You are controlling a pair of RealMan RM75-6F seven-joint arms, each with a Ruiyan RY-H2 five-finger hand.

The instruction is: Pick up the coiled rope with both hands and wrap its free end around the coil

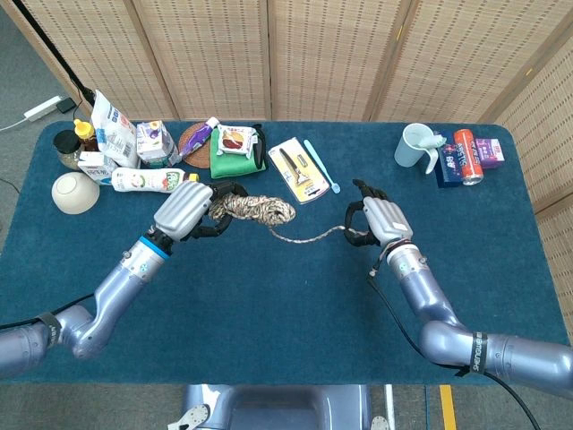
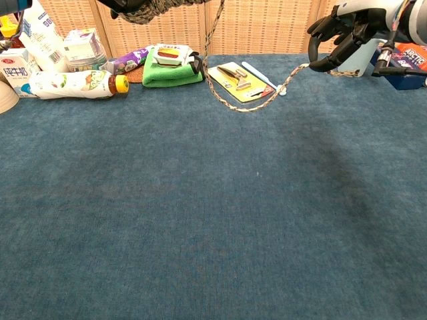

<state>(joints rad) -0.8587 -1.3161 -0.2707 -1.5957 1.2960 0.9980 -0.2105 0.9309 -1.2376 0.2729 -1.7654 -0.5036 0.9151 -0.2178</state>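
The coiled rope (image 1: 260,209) is a mottled brown and white bundle, held above the table's middle by my left hand (image 1: 188,210). In the chest view only its lower edge (image 2: 160,7) and the left hand (image 2: 130,5) show at the top border. The free end (image 1: 309,237) sags in a loop from the coil across to my right hand (image 1: 374,220), which pinches it in curled fingers. Seen from the chest, the strand (image 2: 247,105) dips over the yellow card and rises to the right hand (image 2: 343,30).
Along the back edge stand a yellow tool card (image 1: 297,168), toothbrush (image 1: 322,166), green cloth (image 1: 237,148), lying bottle (image 1: 152,179) and bowl (image 1: 74,191). At the back right are a mug (image 1: 416,145) and a red can (image 1: 466,143).
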